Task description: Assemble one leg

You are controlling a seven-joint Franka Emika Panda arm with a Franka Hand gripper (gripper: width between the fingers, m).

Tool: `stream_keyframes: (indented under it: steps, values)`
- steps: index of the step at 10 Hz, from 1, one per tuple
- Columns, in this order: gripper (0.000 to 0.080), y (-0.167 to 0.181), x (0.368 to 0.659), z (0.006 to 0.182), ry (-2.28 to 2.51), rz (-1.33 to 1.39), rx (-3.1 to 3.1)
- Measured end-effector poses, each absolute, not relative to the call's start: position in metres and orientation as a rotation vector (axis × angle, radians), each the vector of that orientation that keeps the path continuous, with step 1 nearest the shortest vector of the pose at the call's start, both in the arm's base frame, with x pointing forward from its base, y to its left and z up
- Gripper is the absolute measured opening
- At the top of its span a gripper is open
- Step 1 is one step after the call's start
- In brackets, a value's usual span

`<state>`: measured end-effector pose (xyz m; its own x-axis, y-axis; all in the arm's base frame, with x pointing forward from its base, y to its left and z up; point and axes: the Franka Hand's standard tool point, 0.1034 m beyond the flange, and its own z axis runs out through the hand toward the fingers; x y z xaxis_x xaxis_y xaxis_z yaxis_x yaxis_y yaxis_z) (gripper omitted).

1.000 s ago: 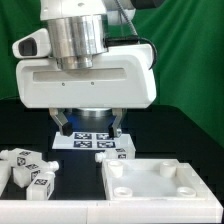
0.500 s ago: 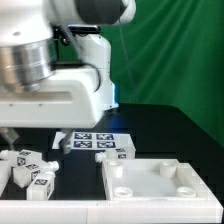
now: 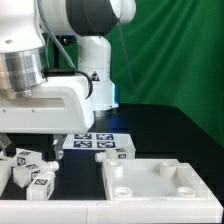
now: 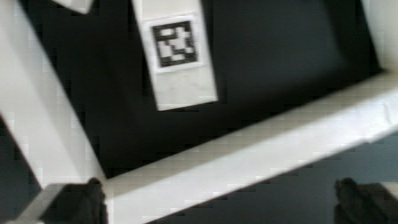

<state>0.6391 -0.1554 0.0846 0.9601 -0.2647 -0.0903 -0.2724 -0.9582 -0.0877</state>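
Three white legs with black-and-white tags lie close together at the exterior view's lower left. A fourth leg lies by the marker board. The arm's wide white hand hangs above the left legs, and its fingers are in sight there. In the wrist view my gripper is open, with dark fingertips far apart and nothing between them. A long white tagged block, seemingly a leg, lies ahead of the jaws on the black surface.
The large white rimmed panel with round corner sockets lies at the exterior view's lower right. White bars cross the wrist view under the jaws. A green curtain hangs behind the black table.
The hand has swung from above the marker board toward the exterior view's left, over the legs. The marker board is uncovered now. The jaws stay open and empty.
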Motion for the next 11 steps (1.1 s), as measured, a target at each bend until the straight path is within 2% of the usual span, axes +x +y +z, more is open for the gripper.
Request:
stream_keyframes:
  steps: [2, 5, 11]
  values:
    - [0.0649, -0.158, 0.645, 0.067, 0.404, 0.103, -3.029]
    - [0.0649, -0.148, 0.636, 0.041, 0.431, 0.064, -3.047]
    - [0.0649, -0.143, 0.613, 0.015, 0.434, 0.064, -3.072]
